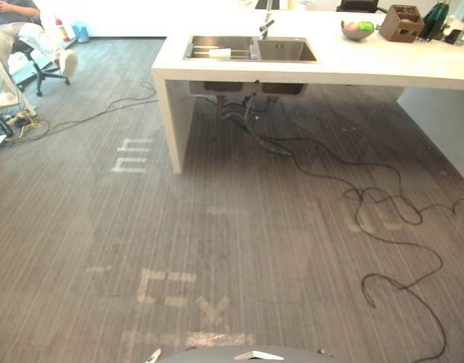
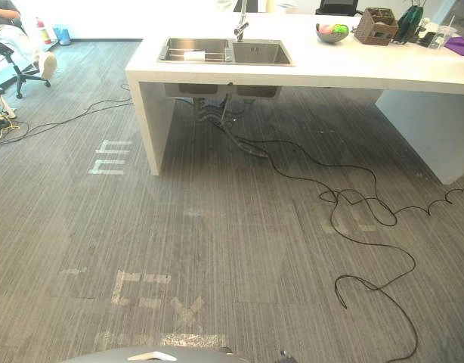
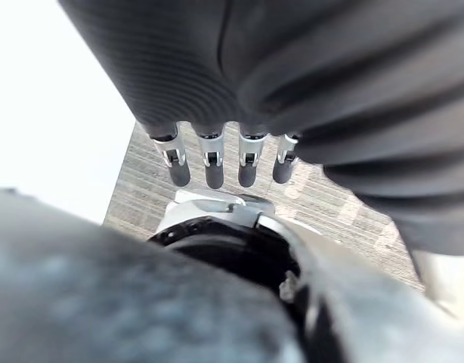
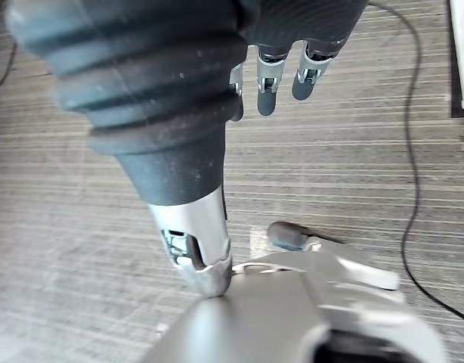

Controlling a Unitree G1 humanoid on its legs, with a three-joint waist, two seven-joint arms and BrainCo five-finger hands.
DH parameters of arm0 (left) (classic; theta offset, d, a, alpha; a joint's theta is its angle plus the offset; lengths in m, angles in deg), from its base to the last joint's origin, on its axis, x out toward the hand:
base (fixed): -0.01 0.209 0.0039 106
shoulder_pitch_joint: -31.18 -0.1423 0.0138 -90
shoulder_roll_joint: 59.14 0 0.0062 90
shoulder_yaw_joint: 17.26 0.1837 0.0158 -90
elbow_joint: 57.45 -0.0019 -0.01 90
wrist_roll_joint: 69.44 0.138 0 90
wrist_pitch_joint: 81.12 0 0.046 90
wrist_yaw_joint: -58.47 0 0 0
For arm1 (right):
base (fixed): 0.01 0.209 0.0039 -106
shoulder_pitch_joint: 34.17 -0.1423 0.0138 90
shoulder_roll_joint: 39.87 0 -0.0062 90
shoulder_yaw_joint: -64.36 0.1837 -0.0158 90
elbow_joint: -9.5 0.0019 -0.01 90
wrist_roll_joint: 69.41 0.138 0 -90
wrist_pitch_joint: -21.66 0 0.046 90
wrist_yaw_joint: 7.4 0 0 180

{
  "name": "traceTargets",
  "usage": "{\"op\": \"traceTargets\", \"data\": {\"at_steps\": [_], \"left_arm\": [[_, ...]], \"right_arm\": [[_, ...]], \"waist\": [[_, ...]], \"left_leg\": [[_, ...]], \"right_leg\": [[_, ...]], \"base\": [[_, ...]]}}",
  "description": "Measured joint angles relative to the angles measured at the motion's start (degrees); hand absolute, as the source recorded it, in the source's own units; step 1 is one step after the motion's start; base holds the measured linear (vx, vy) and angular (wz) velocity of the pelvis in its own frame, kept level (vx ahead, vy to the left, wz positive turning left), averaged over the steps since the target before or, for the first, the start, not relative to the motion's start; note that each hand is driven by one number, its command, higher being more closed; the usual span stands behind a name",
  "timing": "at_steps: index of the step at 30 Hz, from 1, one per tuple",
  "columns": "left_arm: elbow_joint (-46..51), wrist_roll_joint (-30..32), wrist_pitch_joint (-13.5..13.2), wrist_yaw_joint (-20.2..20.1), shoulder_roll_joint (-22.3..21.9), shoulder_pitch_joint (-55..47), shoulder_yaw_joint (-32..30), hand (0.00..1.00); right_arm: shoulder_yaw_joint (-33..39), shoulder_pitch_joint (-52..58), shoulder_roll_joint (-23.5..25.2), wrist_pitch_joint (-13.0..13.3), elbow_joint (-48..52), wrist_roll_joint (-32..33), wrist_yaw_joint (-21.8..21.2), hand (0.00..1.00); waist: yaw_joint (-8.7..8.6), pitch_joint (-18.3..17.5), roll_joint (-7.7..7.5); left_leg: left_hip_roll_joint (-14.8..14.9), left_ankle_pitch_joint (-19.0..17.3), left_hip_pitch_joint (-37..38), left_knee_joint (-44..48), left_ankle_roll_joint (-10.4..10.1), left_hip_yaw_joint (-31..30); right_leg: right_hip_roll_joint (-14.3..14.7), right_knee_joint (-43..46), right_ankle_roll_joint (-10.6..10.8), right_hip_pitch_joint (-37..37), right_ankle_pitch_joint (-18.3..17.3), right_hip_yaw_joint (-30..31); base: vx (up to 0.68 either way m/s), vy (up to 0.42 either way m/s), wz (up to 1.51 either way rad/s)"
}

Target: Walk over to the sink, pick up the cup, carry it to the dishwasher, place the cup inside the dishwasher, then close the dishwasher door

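Observation:
A double steel sink (image 1: pixel 251 50) with a tap (image 1: pixel 266 26) is set into a long white counter (image 1: pixel 323 64) across the carpet ahead. A small white cup (image 1: pixel 219 53) lies in the sink's left basin, on a rack. My left hand (image 3: pixel 209 162) hangs by my side with its fingers straight and holds nothing. In the right wrist view my right hand (image 4: pixel 266 83) also hangs over the carpet, fingers straight and empty. Both hands are far from the sink.
On the counter's right part stand a bowl of fruit (image 1: pixel 357 29) and a brown wooden box (image 1: pixel 401 23). A person sits on an office chair (image 1: pixel 35 57) at the far left. A thin cable (image 1: pixel 88 117) crosses the carpet there. Pale tape marks (image 1: pixel 134 155) lie on the carpet.

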Motion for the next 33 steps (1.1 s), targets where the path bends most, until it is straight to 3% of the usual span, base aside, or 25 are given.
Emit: {"op": "traceTargets", "data": {"at_steps": [7, 15, 18, 25, 33], "left_arm": [[0.3, 5.3, -6.3, 5.0, -0.3, 1.0, 1.1, 0.00], [0.3, 8.2, -8.6, 13.9, -0.7, 2.6, 0.9, 0.00], [0.3, 9.7, -10.8, 16.9, -0.6, 2.9, 0.8, 0.00], [0.2, 8.4, -15.3, 24.0, -2.4, 3.2, -1.4, 0.00], [0.0, 5.4, -22.1, 25.1, -3.6, 3.2, -3.6, 0.00]], "right_arm": [[-2.8, -4.2, 1.5, 3.5, 2.0, 3.5, -2.8, 0.00], [-2.9, -5.3, 3.1, 3.5, 1.7, 4.6, -3.0, 0.00], [-2.8, -5.8, 3.8, 3.5, 1.3, 5.4, -3.4, 0.00], [-2.8, -6.3, 4.5, 3.6, -0.2, 9.7, -4.3, 0.00], [-2.7, -6.3, 4.7, 4.1, -0.3, 10.8, -5.1, 0.00]], "waist": [[0.09, 0.4, -0.35], [-0.27, 1.1, -1.06], [-0.52, 2.0, -1.94], [-0.72, 2.3, -1.35], [-0.71, 2.3, -1.45]], "left_leg": [[-0.4, 0.4, -0.3, -0.1, 0.4, -1.1], [-1.1, 0.4, -0.6, -0.1, 0.5, -1.5], [-1.1, 0.4, -0.3, -0.1, 0.5, -1.5], [-1.1, 0.4, 0.0, -0.1, 0.5, -1.4], [-1.1, 0.4, 0.1, -0.1, 0.5, -1.2]], "right_leg": [[-0.4, -0.3, 0.3, 0.0, -0.3, -1.0], [-1.0, -0.3, 0.4, 0.3, -0.3, -1.8], [-1.1, -0.2, 0.5, 0.7, -0.3, -1.8], [-1.1, -0.1, 0.5, 0.9, -0.3, -1.8], [-1.1, -0.2, 0.5, 1.0, -0.3, -1.7]], "base": [[-0.06, 0.005, 0.07], [-0.01, 0.005, 0.05], [0.00, 0.000, 0.00], [-0.02, -0.006, 0.00], [-0.04, -0.005, -0.01]]}}
